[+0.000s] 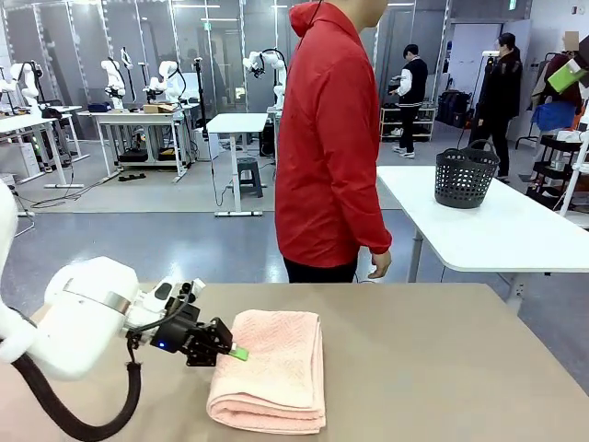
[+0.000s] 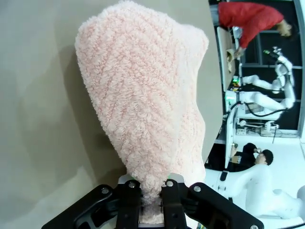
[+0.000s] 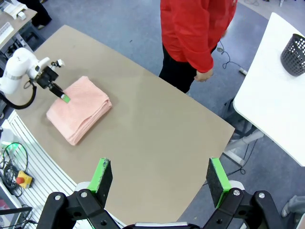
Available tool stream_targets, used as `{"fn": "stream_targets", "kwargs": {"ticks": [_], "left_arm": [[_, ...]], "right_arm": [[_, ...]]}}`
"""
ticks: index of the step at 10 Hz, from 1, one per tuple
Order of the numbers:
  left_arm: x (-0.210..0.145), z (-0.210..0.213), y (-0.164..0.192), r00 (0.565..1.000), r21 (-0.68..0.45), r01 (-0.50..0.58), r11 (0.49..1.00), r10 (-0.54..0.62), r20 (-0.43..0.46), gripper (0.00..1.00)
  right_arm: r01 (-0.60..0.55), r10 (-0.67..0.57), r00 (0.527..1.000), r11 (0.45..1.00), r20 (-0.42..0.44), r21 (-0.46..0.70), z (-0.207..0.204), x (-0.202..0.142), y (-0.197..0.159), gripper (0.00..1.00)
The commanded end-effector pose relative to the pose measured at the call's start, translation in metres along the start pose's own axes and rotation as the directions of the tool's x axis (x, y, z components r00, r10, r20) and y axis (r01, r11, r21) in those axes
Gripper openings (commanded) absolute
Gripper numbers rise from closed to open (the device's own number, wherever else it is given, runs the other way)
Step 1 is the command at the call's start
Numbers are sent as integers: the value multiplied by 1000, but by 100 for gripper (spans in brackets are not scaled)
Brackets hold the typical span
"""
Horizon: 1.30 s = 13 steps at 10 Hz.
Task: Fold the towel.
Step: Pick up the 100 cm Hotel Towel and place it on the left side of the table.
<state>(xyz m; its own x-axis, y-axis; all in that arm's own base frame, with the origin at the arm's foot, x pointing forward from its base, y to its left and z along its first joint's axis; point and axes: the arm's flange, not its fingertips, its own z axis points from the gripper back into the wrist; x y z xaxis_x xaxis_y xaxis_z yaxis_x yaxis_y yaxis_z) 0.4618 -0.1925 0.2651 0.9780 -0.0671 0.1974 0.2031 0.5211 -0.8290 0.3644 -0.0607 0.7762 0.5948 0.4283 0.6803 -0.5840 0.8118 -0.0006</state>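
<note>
The salmon-pink towel [image 1: 276, 368] lies folded in a thick rectangular stack on the tan table [image 1: 442, 368], left of centre. My left gripper [image 1: 235, 352] sits at the towel's left edge. In the left wrist view the towel [image 2: 143, 95] rises away from the left gripper [image 2: 152, 202], whose jaws are shut on a tuft of its near edge. High above the table, my right gripper [image 3: 159, 176] stands open with nothing between its green pads [image 3: 101, 174]. From there the towel [image 3: 78, 107] and the left gripper [image 3: 64, 98] show at the far left.
A person in a red jacket [image 1: 327, 138] stands at the table's far edge, one hand [image 1: 379, 267] hanging down. Behind to the right, a dark basket [image 1: 465, 175] sits on a white table [image 1: 515, 239]. The tan table's right half is bare.
</note>
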Motion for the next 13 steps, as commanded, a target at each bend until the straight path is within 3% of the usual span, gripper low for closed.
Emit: {"fn": "stream_targets", "kwargs": {"ticks": [1, 6, 9, 13], "left_arm": [[1, 53, 6, 1000, -23, 23, 999, -23, -10, 0], [12, 190, 58, 997, 23, 37, 999, -35, -70, 0], [14, 279, 102, 999, 162, -13, 987, 18, -33, 0], [17, 335, 127, 999, 256, -22, 967, 31, -30, 0]], "right_arm": [[-3, 3, 1000, 1000, 1, 8, 1, -1, 1, 100], [-3, 3, 1000, 1000, 1, 8, 1, -1, 1, 100], [-3, 3, 1000, 1000, 1, 8, 1, -1, 1, 100], [-3, 3, 1000, 1000, 1, 8, 1, -1, 1, 100]]}}
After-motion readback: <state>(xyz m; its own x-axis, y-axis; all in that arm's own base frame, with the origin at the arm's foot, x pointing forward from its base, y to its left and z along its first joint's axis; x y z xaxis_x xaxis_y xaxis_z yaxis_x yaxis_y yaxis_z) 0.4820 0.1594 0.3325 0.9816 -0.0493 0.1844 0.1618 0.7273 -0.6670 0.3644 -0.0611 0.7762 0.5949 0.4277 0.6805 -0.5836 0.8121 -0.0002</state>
